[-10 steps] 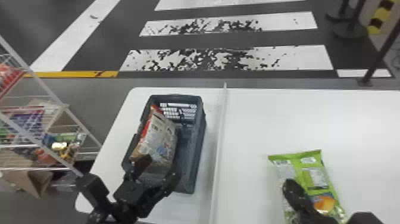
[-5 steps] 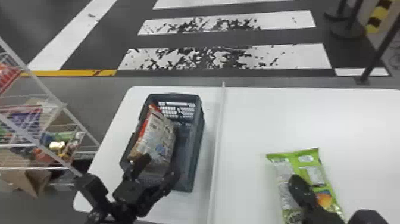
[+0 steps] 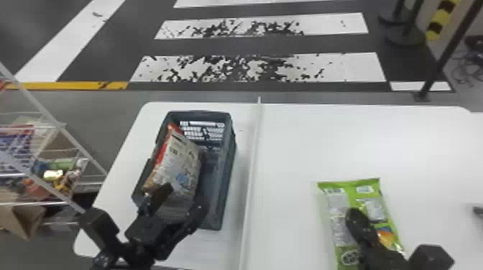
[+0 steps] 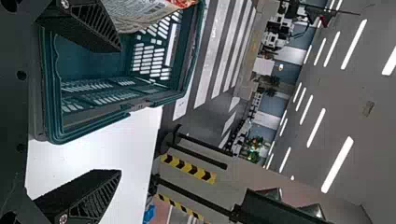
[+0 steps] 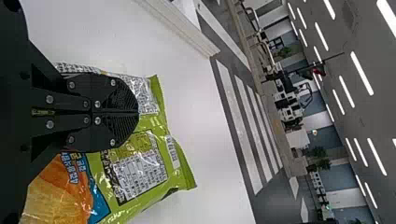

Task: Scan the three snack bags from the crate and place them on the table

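Left gripper (image 3: pixel 184 198) is gaping at the crate (image 3: pixel 223 172), picking presumably requiring lowering around the bag (image 3: pixel 179 159); right gripper (image 5: pixel 138 112), closed, is hovering crate-right.

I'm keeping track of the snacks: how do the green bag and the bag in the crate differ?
The green bag is mostly green with an orange patch, while the crate bag is pale with a red edge. The green bag is held in the right gripper; the crate bag leans inside the crate. Both are printed packets.
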